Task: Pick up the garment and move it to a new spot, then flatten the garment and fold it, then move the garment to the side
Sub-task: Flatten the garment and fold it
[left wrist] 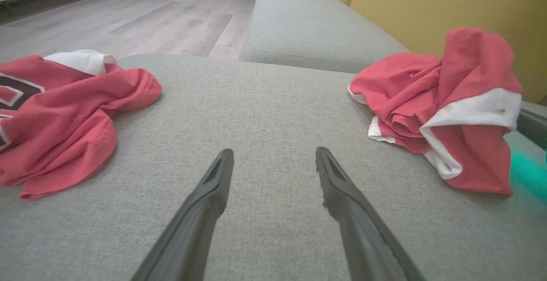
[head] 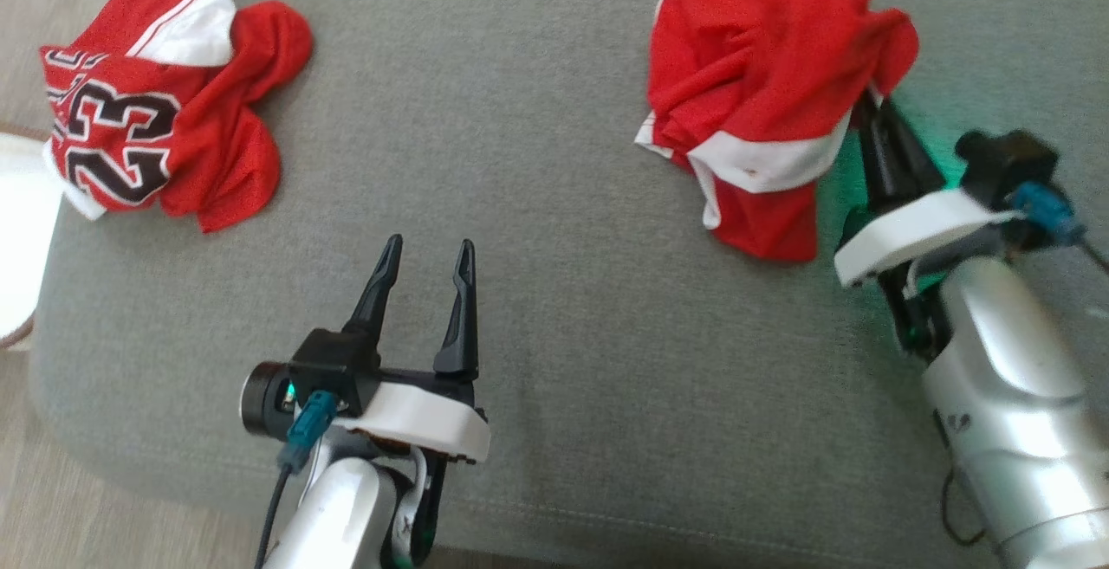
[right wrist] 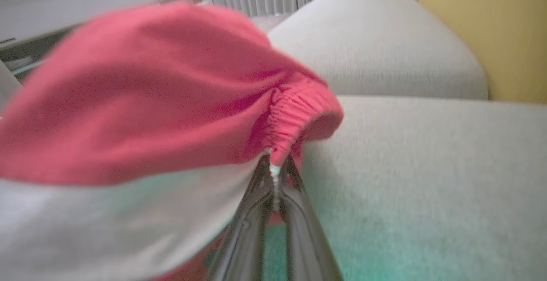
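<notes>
head: overhead, down | wrists: low, forward | shared: sofa (head: 554,205), garment (head: 762,58)

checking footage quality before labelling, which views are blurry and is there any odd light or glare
Right wrist view: motion-blurred, the red garment smeared, green tint on the sofa cushion beside the right gripper. Head view: mostly sharp, green glow by that gripper, blown-out white at the left edge. Left wrist view: sharp, green glow at the right edge.

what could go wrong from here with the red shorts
1. The right gripper pinches only the edge of the gathered waistband of the red shorts; it may slip out when moved.
2. The shorts are bunched, so they could land crumpled; the open left gripper is apart from them.
</notes>
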You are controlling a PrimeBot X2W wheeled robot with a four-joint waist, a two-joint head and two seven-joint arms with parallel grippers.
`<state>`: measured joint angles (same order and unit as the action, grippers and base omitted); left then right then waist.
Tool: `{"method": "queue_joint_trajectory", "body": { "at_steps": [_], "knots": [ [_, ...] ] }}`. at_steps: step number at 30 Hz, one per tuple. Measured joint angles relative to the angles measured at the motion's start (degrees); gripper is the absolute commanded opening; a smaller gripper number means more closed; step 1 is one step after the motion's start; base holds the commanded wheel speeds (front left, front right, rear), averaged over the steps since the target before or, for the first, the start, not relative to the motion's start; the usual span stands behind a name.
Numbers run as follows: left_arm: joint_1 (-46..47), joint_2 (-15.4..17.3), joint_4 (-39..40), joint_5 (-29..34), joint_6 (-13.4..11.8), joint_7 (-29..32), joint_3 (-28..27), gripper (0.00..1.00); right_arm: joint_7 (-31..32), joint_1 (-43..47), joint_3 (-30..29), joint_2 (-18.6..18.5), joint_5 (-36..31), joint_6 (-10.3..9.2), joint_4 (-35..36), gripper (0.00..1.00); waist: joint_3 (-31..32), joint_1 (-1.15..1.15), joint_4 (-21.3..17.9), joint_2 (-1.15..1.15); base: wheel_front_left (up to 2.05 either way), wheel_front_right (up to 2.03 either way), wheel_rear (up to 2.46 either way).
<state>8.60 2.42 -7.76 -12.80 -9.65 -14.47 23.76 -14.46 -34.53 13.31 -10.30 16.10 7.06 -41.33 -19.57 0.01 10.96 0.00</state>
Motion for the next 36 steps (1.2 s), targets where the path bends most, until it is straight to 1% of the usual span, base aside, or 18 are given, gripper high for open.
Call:
{"method": "queue_joint_trajectory", "body": {
  "at_steps": [1,2,3,6,8,10,13,14,17,20,24,26,29,31,33,35,36],
  "knots": [
    [0.01,-0.01,-0.02,-0.11,0.01,0.0,0.0,1.0,0.0,0.02,0.1,-0.35,0.3,0.0,1.83,0.0,0.26,0.0,-0.32,0.0,0.0,0.0,0.0],
    [0.01,0.0,-0.12,-0.13,0.03,0.0,-0.07,1.0,0.0,0.01,1.05,-1.43,1.21,0.0,6.22,0.0,0.94,0.0,-0.99,0.0,0.0,0.0,0.0],
    [0.01,0.01,-0.23,-0.13,0.04,0.0,-0.12,1.0,0.0,0.01,1.78,-1.88,1.8,0.0,8.7,0.0,1.35,0.0,-1.37,0.0,0.0,0.0,0.0],
    [-0.03,0.01,-0.64,-0.48,0.08,0.0,-0.51,1.0,-0.03,-0.8,6.91,-3.12,3.98,0.0,16.67,0.0,2.73,0.0,-2.91,0.0,0.0,0.0,0.0],
    [-0.13,0.01,-1.32,-0.75,0.34,0.0,-0.47,1.0,-0.09,-2.84,10.79,-3.09,5.71,0.0,19.52,0.0,3.96,0.0,-3.92,0.0,0.0,0.0,0.0],
    [-0.25,0.01,-1.81,-1.44,0.64,0.0,-0.36,1.0,-0.16,-5.97,14.57,-2.76,7.5,0.0,20.7,0.0,5.3,-0.01,-4.74,0.0,0.0,0.0,0.0],
    [-0.39,0.01,-2.13,-2.16,0.66,0.0,0.01,1.0,-0.16,-11.23,19.81,-0.99,9.99,0.0,19.87,0.0,7.49,-0.01,-5.4,0.0,0.0,0.0,0.0],
    [-0.39,0.01,-2.32,-2.31,0.68,0.0,0.23,1.0,-0.16,-12.93,21.56,-0.22,10.17,0.0,19.48,0.0,8.12,-0.01,-5.44,0.0,0.0,0.0,0.0],
    [-0.68,0.01,-3.25,-2.48,1.19,0.0,0.86,1.0,-0.16,-16.99,23.72,3.55,12.33,0.01,18.15,0.0,9.86,-0.01,-5.12,0.0,0.0,0.0,0.0],
    [-2.55,0.02,-3.48,-2.47,1.26,0.0,0.75,1.0,-0.16,-18.91,23.56,5.52,13.97,0.01,17.14,0.0,11.37,-0.01,-4.77,0.0,0.0,0.0,0.0],
    [-4.83,0.1,-3.55,-2.42,1.27,0.0,-0.36,1.0,-0.18,-17.17,22.1,5.32,14.1,0.01,13.07,0.0,12.19,-0.01,-5.79,0.0,0.0,0.0,0.0],
    [-4.86,0.18,-3.56,-2.42,1.59,0.0,-0.44,1.0,-0.16,-13.63,20.57,3.38,14.07,0.01,10.32,0.0,12.18,-0.01,-6.67,0.0,0.0,0.0,0.0],
    [-4.85,0.19,-3.56,-2.42,1.74,0.0,-0.36,1.0,-0.16,-5.42,16.75,-1.08,14.01,0.01,4.97,0.0,12.1,-0.01,-8.05,0.0,0.0,0.0,0.0],
    [-4.81,0.21,-3.61,-2.42,2.4,0.0,-0.2,1.0,-0.15,-0.05,14.25,-3.48,12.83,0.01,0.91,0.0,11.92,-0.01,-8.99,0.0,0.0,0.0,0.0],
    [-4.71,0.21,-3.78,-2.36,2.61,0.0,-0.03,1.0,-0.14,3.7,11.65,-4.81,11.06,0.01,-3.28,0.0,11.74,-0.01,-9.96,0.0,0.0,0.0,0.0],
    [-4.63,0.21,-4.04,-1.93,2.85,0.0,0.01,1.0,-0.14,5.44,9.68,-5.08,9.95,0.01,-6.76,0.0,11.48,-0.01,-10.9,0.0,0.0,0.0,0.0],
    [-4.41,0.22,-4.47,-1.82,3.35,0.0,0.18,1.0,-0.14,5.85,8.2,-4.74,9.2,0.01,-8.56,1.0,11.23,-0.01,-11.82,0.0,0.0,0.0,0.0]
  ]
}}
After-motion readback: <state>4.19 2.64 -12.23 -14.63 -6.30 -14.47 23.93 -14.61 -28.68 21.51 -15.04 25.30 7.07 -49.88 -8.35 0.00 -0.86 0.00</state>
